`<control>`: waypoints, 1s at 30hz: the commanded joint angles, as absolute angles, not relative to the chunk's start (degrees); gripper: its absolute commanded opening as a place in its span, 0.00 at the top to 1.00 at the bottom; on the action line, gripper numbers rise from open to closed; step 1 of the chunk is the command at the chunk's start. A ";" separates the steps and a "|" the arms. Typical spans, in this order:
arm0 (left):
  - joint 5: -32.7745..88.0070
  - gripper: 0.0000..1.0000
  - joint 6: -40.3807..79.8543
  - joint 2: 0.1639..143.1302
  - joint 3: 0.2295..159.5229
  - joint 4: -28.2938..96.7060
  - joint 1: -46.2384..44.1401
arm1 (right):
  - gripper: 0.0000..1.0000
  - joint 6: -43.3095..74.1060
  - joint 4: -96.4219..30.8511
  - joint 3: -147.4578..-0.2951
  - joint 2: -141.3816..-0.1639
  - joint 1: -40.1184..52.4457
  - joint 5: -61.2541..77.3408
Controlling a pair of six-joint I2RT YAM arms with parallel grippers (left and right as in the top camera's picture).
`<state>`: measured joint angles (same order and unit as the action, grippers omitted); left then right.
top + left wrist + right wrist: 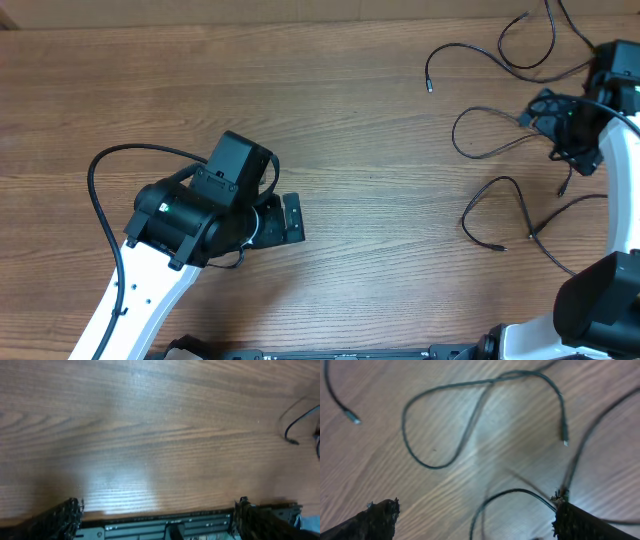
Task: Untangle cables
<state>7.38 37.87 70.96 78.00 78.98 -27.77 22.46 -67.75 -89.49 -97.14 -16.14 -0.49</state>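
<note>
Along the right side of the overhead frame, the cables (455, 133) lie in loose loops on the desk (350, 100). My right hand (475, 510) hovers over them, spread wide, pinching nothing. My left hand (157, 510), equally spread, sits lower left, well apart.

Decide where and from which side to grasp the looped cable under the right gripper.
Take the looped cable at the loop's rounded end, right gripper coming from above: that stretch seems to lie flat on bare table, away from the crossing.
</note>
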 commanded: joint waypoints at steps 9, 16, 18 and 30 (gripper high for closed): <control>5.76 0.01 39.44 71.24 77.71 77.91 -28.05 | 0.00 22.68 -69.73 -89.95 -98.50 -17.21 -1.10; 5.32 0.00 39.44 71.24 77.73 77.12 -28.05 | 0.21 22.68 -72.79 -89.95 -98.50 -17.21 -1.43; 5.10 0.00 39.44 71.24 77.73 75.50 -28.05 | 0.25 22.70 -72.84 -89.95 -98.50 -17.21 -1.39; 5.10 0.01 39.44 71.24 77.73 75.57 -28.05 | 0.30 22.72 -68.40 -81.12 -98.50 -13.80 3.01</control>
<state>6.11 38.92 70.96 78.00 75.59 -27.77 22.48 -70.17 -85.21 -98.26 -15.14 1.50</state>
